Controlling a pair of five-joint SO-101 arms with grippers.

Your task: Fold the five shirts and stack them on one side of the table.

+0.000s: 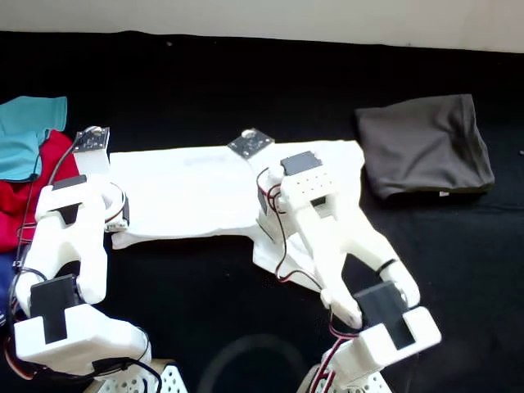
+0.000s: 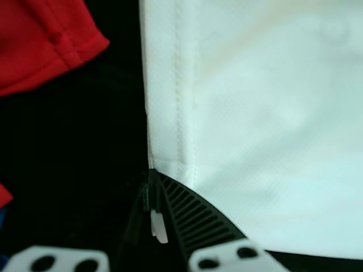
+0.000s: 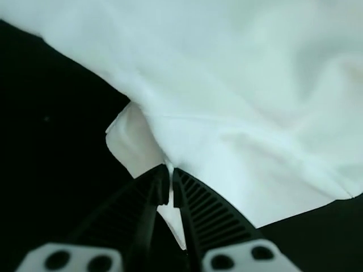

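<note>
A white shirt [image 1: 192,188] lies spread flat across the middle of the black table [image 1: 205,303]. At the shirt's left edge my left gripper [image 1: 106,176] is shut on the stitched hem; in the left wrist view the jaws [image 2: 153,180] are pinched together on the white shirt [image 2: 255,124]. Near the shirt's front edge, my right gripper [image 1: 264,205] is shut on the cloth. The right wrist view has its jaws [image 3: 170,170] closed on a fold of the white shirt [image 3: 244,85], with a small flap hanging beside them.
A folded dark grey shirt [image 1: 426,143] lies at the back right. A teal shirt [image 1: 29,131], a red shirt [image 1: 33,192] and a bit of blue cloth [image 1: 4,270] are heaped at the left edge. The red shirt [image 2: 39,39] lies close to the left gripper.
</note>
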